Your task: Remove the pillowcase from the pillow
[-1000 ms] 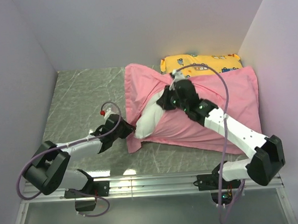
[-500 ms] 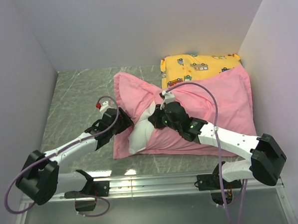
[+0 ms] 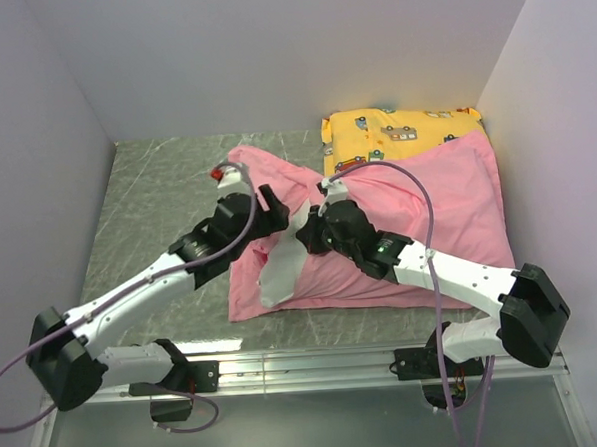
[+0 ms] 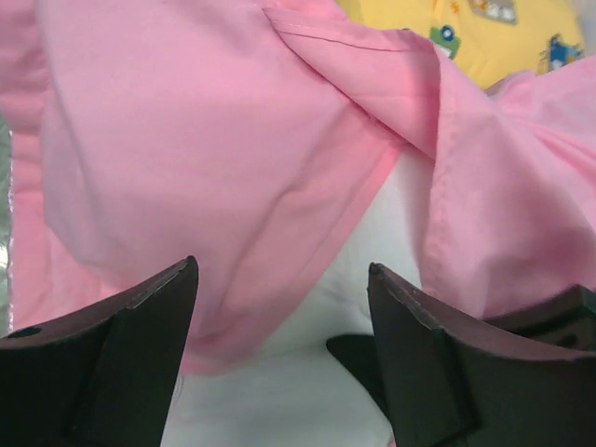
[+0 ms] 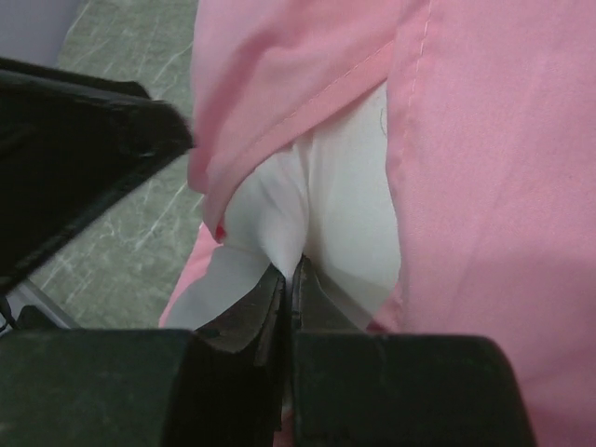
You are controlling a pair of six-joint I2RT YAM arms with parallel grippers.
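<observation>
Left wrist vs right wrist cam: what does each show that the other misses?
Left wrist only: the yellow cartoon-vehicle pillow at top right, and the left gripper open, with nothing between its fingers. Right wrist only: the right gripper shut, pinching a fold of the plump white pillow. Both: the soft pink fabric pillowcase parted at its hemmed opening, with the white pillow showing through.

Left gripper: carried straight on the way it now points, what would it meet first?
Probably the pillowcase: its loose hemmed flap lies straight ahead of the open left gripper, with the bare white pillow just beside it. Depth is unclear, so the pillow could come first.
</observation>
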